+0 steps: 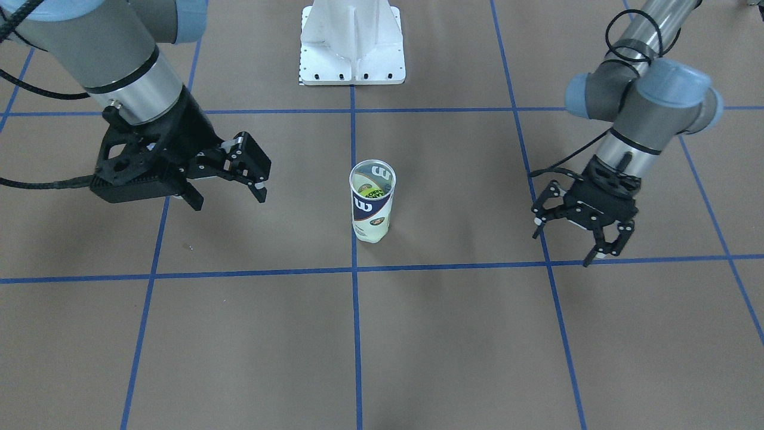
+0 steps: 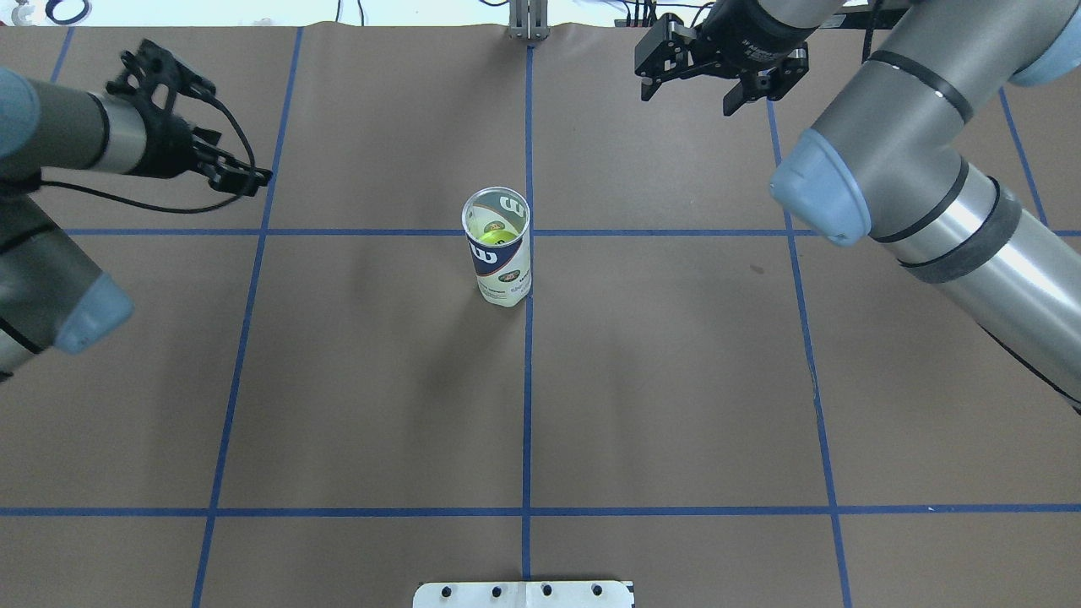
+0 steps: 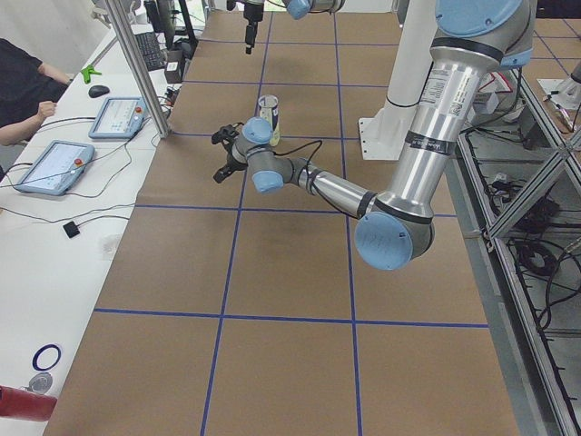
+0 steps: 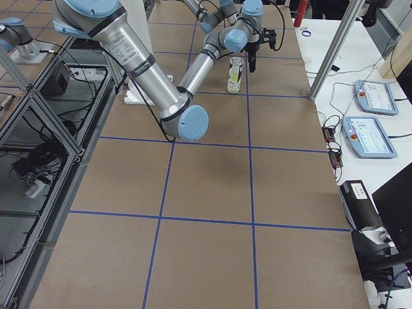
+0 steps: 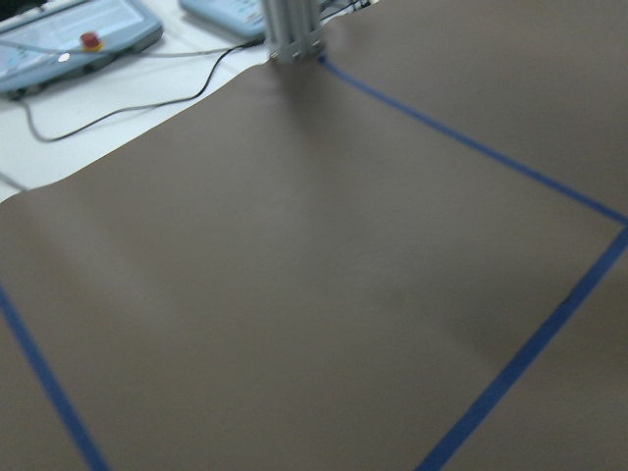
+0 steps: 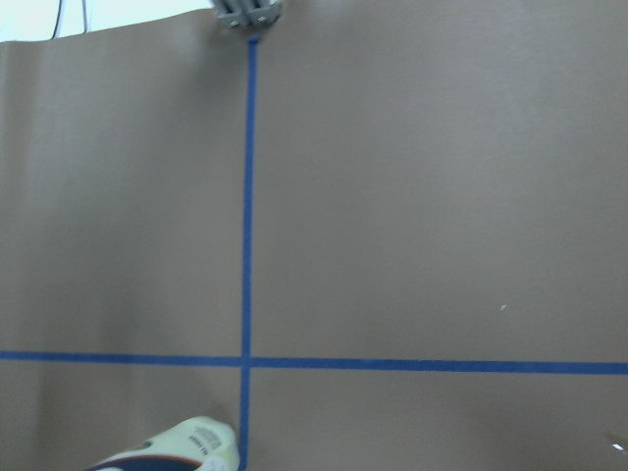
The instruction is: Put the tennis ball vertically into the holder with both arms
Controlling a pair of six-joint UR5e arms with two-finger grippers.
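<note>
Working above a brown-papered counter gridded with blue tape. Splaying both fingers of the left gripper wide, gripping nothing, hovering toward the counter's left edge under the grey left arm. Splaying the right gripper likewise, also empty, hovering toward the right edge. Standing the holder upright at the counter's centre, on the blue midline, well apart from both grippers, showing a yellow-green tennis ball inside through its top.
</note>
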